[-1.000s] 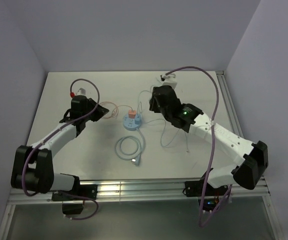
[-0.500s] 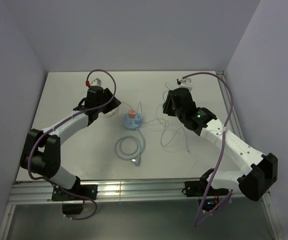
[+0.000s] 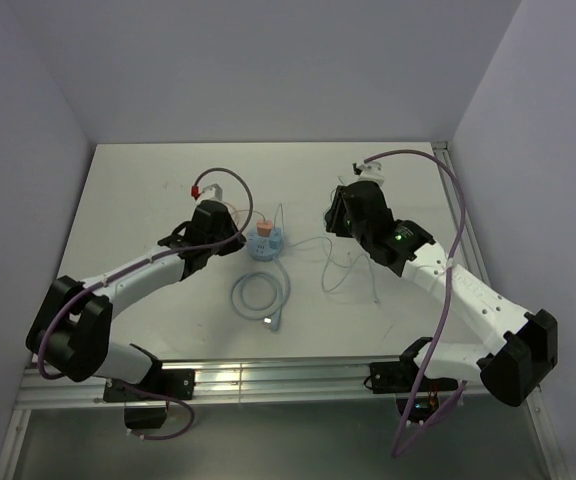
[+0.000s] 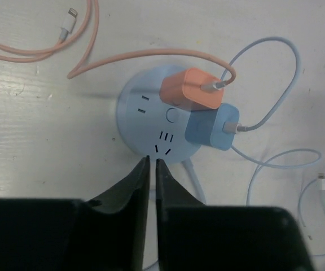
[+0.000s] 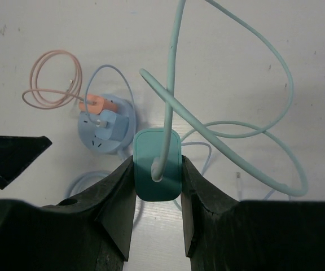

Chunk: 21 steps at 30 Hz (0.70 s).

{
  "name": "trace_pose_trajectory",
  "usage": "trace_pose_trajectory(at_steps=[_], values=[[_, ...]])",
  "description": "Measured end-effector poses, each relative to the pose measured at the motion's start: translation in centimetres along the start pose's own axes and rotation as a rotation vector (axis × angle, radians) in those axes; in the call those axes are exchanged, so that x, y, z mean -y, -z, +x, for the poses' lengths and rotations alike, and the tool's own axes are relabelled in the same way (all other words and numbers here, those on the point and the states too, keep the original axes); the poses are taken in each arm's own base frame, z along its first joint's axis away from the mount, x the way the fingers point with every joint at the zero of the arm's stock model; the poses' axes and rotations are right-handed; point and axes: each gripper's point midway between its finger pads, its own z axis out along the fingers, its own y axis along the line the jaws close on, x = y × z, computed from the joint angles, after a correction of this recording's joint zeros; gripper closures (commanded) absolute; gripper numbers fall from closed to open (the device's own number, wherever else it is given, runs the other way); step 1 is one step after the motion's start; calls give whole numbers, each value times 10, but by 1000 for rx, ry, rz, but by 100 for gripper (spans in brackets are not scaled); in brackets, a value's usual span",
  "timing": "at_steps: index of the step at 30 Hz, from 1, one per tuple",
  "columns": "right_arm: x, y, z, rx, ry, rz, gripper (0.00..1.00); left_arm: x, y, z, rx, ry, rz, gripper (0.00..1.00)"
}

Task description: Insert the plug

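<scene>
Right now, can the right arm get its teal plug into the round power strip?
Probably yes: the right gripper holds the teal plug, and the power strip has bare sockets. The shut left gripper at its edge may crowd one.

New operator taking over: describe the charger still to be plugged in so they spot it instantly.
Start at the round blue socket hub mid-table, then look right to the right hand. Clamped in it is a teal charger, unlike the orange charger and blue charger plugged into the hub.
</scene>
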Motion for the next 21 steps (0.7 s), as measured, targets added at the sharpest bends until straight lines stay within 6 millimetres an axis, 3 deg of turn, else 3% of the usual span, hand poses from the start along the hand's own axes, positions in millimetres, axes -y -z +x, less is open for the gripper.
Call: trace_pose_trajectory(at_steps=[1, 3, 6, 14, 21], values=[[0, 1, -1, 3, -2, -4, 100, 0, -2, 2, -6, -9, -2, 68], [-1, 3, -3, 8, -4, -10, 100, 1, -8, 4, -20, -27, -8, 57], [-2, 5, -4, 14, -8, -19, 100, 5, -25, 5, -38, -46, -16, 49], [0, 6, 2, 7, -5, -29, 100, 3, -69, 5, -88, -78, -69, 48], [-1, 5, 8, -6, 1, -40, 100, -22, -87, 7, -124, -83, -115, 34]])
